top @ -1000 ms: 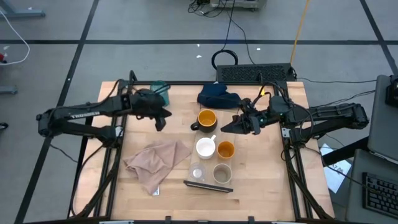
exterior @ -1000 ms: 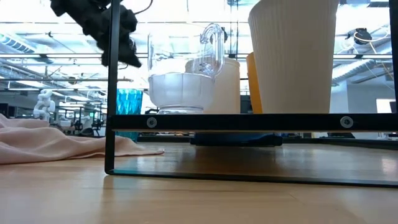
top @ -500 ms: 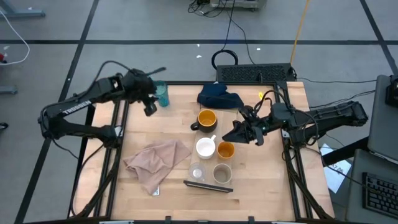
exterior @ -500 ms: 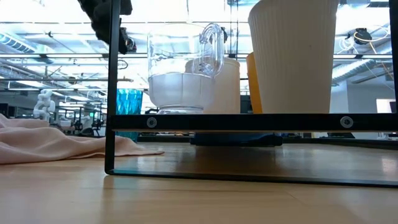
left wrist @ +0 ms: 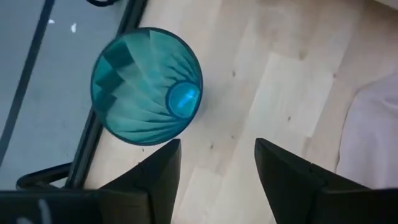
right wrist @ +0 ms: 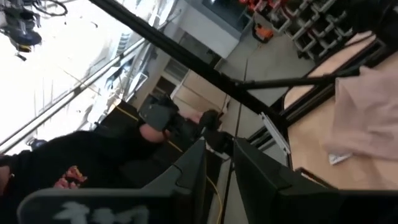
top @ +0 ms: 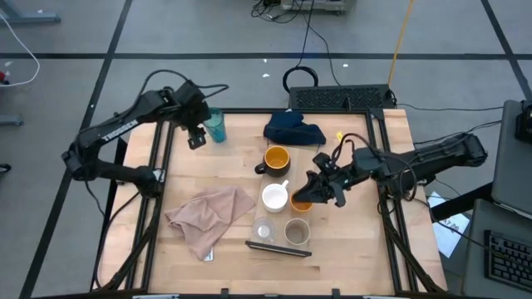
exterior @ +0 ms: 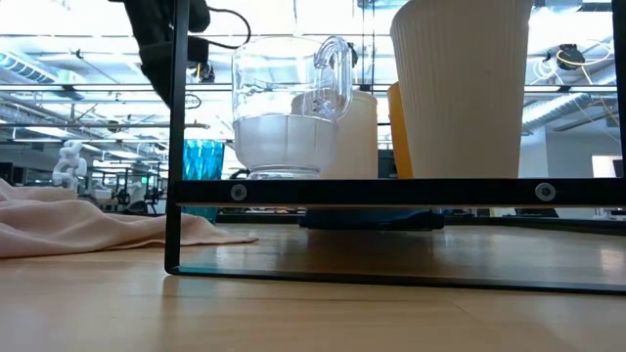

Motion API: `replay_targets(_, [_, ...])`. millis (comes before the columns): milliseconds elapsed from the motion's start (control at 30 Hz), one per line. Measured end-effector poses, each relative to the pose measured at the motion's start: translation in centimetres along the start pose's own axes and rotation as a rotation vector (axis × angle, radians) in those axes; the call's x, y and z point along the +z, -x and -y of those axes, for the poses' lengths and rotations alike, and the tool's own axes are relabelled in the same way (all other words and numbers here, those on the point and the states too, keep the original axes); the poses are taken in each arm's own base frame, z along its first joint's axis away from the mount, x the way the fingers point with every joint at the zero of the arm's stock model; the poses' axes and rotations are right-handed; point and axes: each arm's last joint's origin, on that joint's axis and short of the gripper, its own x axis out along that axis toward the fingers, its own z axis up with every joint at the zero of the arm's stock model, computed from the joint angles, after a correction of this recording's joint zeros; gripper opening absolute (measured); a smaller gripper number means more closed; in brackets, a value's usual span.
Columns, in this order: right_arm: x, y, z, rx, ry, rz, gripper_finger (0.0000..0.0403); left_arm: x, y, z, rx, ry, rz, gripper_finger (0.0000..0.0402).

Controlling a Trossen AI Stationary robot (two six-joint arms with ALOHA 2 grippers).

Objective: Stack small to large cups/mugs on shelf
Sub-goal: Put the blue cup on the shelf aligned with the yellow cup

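The wooden desk [top: 357, 249] stands on grey floor [top: 208, 33]. The tumbler [top: 216, 126] sits upper left, below the released left end effector [top: 196, 138]. The right end effector [top: 309, 199], nearly clenched and empty, hovers beside the orange cup [top: 301, 200].

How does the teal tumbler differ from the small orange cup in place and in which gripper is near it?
The teal tumbler stands alone at the table's far left corner; the small orange cup stands among other cups. The open left gripper is beside the tumbler; the right gripper is at the orange cup. Both stand upright.
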Motion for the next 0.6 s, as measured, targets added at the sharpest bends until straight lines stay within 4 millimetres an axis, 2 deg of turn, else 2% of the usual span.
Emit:
replay_targets(200, [-0.7,-0.7,0.3,-0.007,-0.011,-0.029,0.0075,0.2,-1.2,-0.8,-0.021,-0.065,-0.052,0.0207])
replay_targets(467, [-0.6,-0.7,0.2,0.001,-0.023,-0.024,0.0075,1.7,0.4,-1.7,0.023,-0.171,0.038,0.0207])
replay_targets(600, [-0.6,-0.7,0.1,0.014,-0.009,-0.014,0.0075,2.1,0.6,-1.7,0.024,-0.203,0.046,0.0207])
